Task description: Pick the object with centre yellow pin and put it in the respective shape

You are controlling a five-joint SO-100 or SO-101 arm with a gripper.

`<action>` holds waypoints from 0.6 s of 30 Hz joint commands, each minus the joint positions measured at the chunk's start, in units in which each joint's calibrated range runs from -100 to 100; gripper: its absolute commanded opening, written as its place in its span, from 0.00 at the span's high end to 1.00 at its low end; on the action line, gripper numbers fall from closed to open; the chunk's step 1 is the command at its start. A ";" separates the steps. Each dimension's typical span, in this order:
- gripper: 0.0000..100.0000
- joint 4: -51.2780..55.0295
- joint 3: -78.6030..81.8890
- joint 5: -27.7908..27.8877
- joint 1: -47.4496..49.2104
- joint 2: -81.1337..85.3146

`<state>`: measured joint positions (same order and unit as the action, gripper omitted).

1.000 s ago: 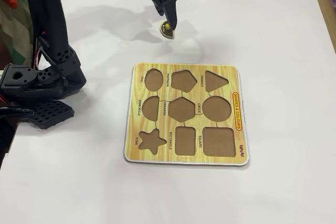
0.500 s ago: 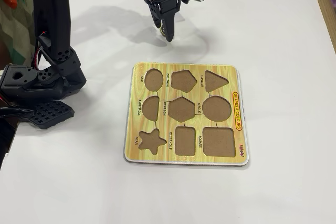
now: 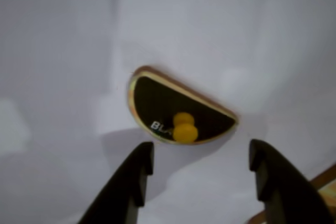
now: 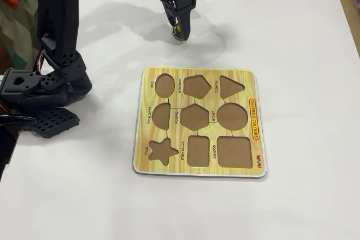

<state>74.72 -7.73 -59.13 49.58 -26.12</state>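
Observation:
The object with centre yellow pin [image 3: 178,111] is a dark semicircle with a tan rim, lying flat on the white table just ahead of my fingertips in the wrist view. My gripper [image 3: 202,153] is open, and only bare table shows between its fingers. In the fixed view the gripper [image 4: 181,31] points down beyond the board's far edge and covers most of the piece, of which a yellow-dark sliver [image 4: 175,30] peeks out. The respective shape [image 4: 161,115], a brown semicircle recess, is in the left column of the yellow puzzle board [image 4: 147,139] and is empty.
The board holds several other empty recesses, among them an oval [image 4: 164,85] and a circle [image 4: 232,116]. A corner of the board [image 3: 326,183] shows at the lower right of the wrist view. The arm's black base [image 4: 39,88] stands at the left table edge.
The gripper dropped over the piece and hid it, then shifted slightly back, so a sliver of the piece shows again beside the fingers. The piece has not moved.

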 commanded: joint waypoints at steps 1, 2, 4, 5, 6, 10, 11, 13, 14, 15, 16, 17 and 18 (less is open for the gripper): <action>0.79 -0.65 -2.79 0.08 0.62 1.01; 0.79 -0.65 -2.79 0.08 0.62 1.01; 0.79 -0.65 -2.70 0.08 0.71 1.01; 0.79 -0.65 -2.52 0.08 0.71 1.01; 0.79 -0.65 -2.43 0.08 0.71 1.01; 0.79 -0.65 -2.43 0.08 0.71 1.01; 0.79 -0.65 -2.61 0.08 0.62 1.01; 0.79 -0.65 -2.79 0.08 0.52 1.01; 0.79 -0.65 -2.79 -0.03 0.32 0.93; 0.79 -0.65 -2.79 -0.08 0.23 0.93; 0.79 -0.65 -2.79 -0.13 0.23 0.93; 0.79 -0.65 -2.79 -0.34 0.13 0.93; 0.79 -0.74 -2.79 -0.34 0.03 0.59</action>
<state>74.72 -7.73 -59.13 50.05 -26.12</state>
